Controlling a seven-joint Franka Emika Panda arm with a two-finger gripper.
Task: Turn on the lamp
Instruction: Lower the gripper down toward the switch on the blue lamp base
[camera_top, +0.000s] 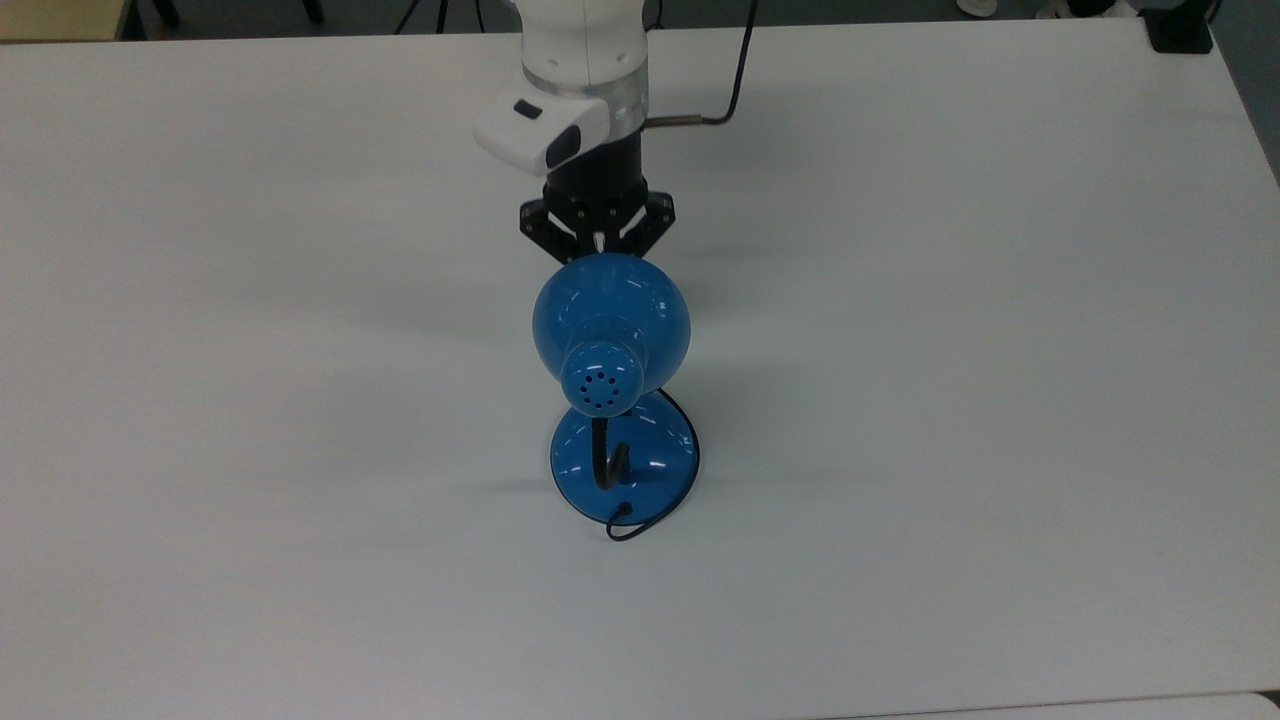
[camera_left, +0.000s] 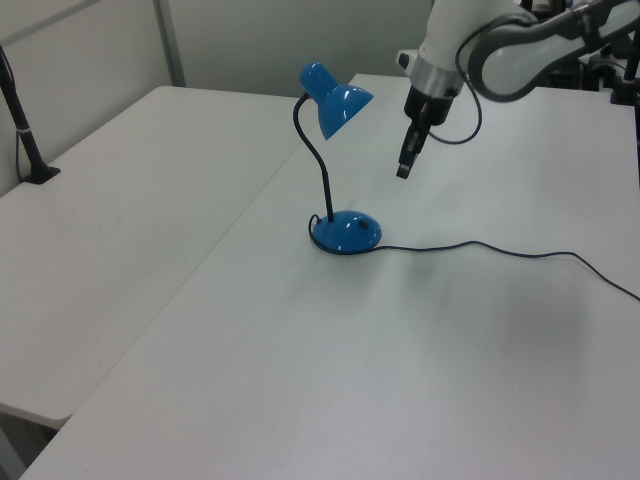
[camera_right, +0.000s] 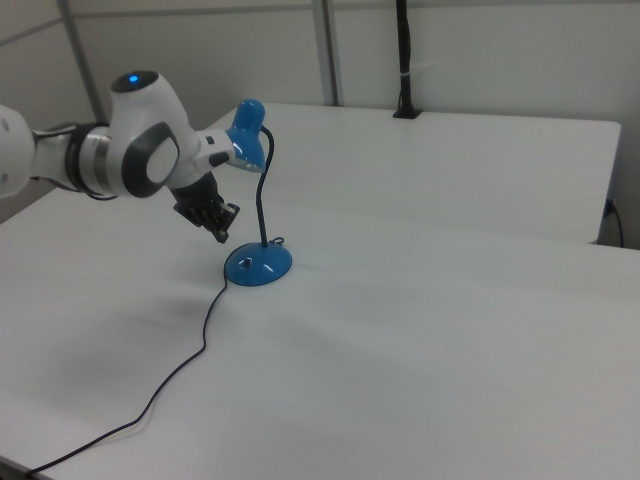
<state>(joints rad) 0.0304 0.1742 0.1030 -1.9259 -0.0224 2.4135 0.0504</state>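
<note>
The lamp stands mid-table, a glossy blue shade (camera_top: 612, 318) with vent holes on a black gooseneck (camera_left: 318, 165) over a round blue base (camera_left: 346, 232). No glow shows under the shade (camera_left: 338, 100) in the left view. Its thin black cord (camera_left: 500, 248) trails off across the table. My gripper (camera_left: 403, 168) hangs shut in the air, pointing down, right of the shade in the left view and above the table beside the base. In the right view the gripper (camera_right: 222, 233) sits just left of the base (camera_right: 259, 266). In the top view its fingertips are hidden behind the shade.
The white table (camera_top: 950, 400) spreads wide on all sides of the lamp. A second table (camera_left: 120, 200) adjoins it on the left view's left, with a black post (camera_left: 25, 140) clamped at its edge. The cord (camera_right: 190, 360) snakes toward the right view's lower left.
</note>
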